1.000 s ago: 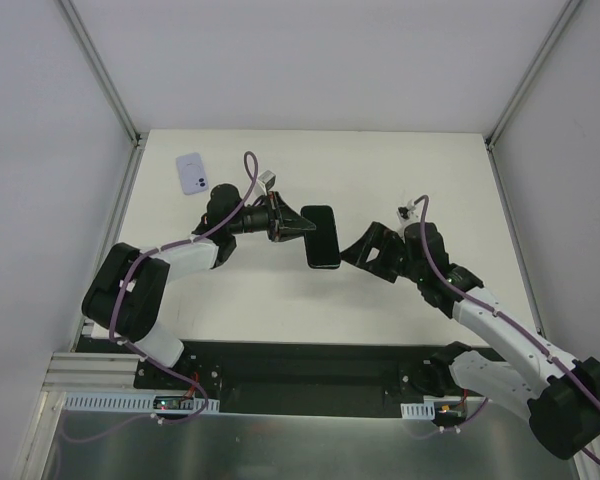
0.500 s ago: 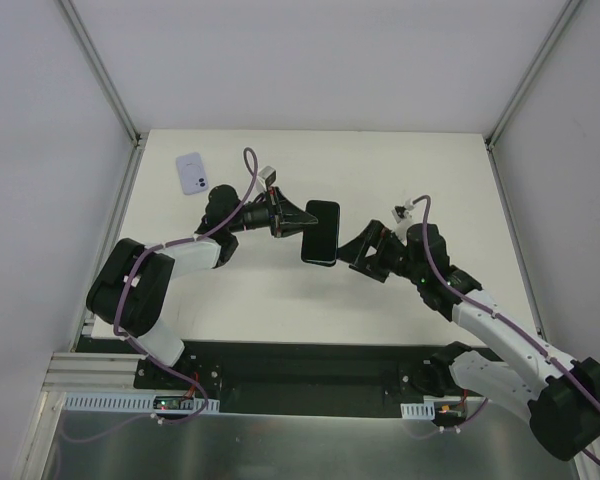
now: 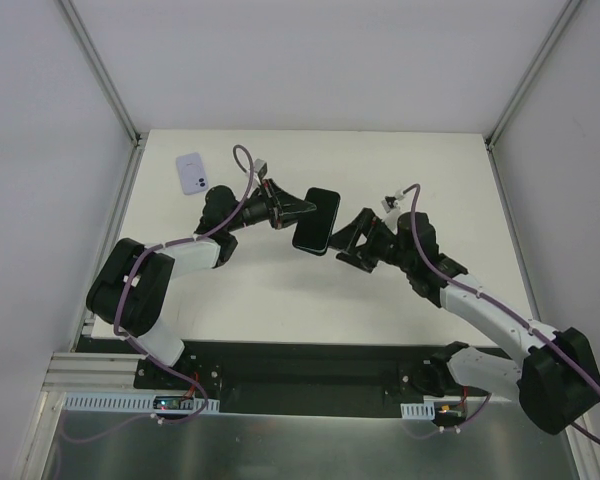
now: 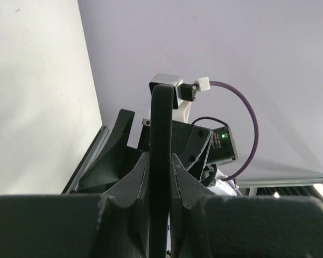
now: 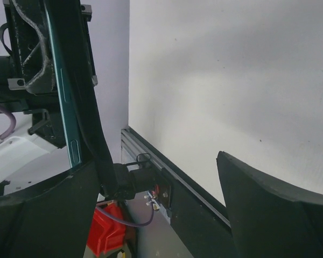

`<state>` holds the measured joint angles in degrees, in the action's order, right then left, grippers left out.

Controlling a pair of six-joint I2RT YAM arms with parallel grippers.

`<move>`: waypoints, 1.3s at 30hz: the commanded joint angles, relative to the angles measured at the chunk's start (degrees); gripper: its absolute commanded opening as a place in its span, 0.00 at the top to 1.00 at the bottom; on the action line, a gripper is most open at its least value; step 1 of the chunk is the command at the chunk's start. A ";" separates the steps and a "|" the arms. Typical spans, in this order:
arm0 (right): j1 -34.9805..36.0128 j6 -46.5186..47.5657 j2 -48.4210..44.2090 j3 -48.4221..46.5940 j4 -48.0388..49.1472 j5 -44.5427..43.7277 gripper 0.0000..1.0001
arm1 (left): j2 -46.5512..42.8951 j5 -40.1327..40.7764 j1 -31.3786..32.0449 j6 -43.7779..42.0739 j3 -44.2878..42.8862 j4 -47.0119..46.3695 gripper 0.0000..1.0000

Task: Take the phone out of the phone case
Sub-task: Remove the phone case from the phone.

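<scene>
Here the left gripper [image 3: 300, 212] is pinched tight on the left long edge of the dark cased phone [image 3: 318, 222], holding it off the table [image 3: 280, 300]. Its long axis runs roughly far to near, slightly tilted. The right gripper [image 3: 346, 242], jaws spread wide, sits just right of it and is the nearer free arm. In the right wrist view the case edge lies by the left finger. Count: one cased phone and one lavender phone-shaped item [image 3: 191, 172], lying well apart at the far left.

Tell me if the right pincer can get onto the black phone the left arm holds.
Probably yes. The right pincer stands open right beside the black phone, with nothing between them, and the left pincer clamps only its opposite edge.
</scene>
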<state>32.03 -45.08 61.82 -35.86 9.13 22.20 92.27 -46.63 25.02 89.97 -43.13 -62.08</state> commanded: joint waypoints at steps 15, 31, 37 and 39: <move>0.93 -11.27 6.13 0.44 33.54 -6.97 0.37 | -3.85 -3.20 4.34 5.39 4.28 -11.57 1.00; -0.74 -19.52 13.50 -6.59 45.36 -3.56 0.46 | -1.13 -1.01 8.91 3.19 5.60 -12.27 1.00; -1.01 -19.79 14.82 -9.23 47.83 -2.42 0.89 | -0.25 -0.65 9.09 3.63 7.01 -14.38 1.00; -1.36 -19.43 14.38 -8.62 46.26 -2.07 0.99 | -0.69 -0.92 9.09 3.02 7.01 -14.12 1.00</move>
<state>31.51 -63.05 76.53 -38.02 42.19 27.57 92.03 -30.52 26.30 95.61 -37.60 -72.23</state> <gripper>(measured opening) 0.080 0.103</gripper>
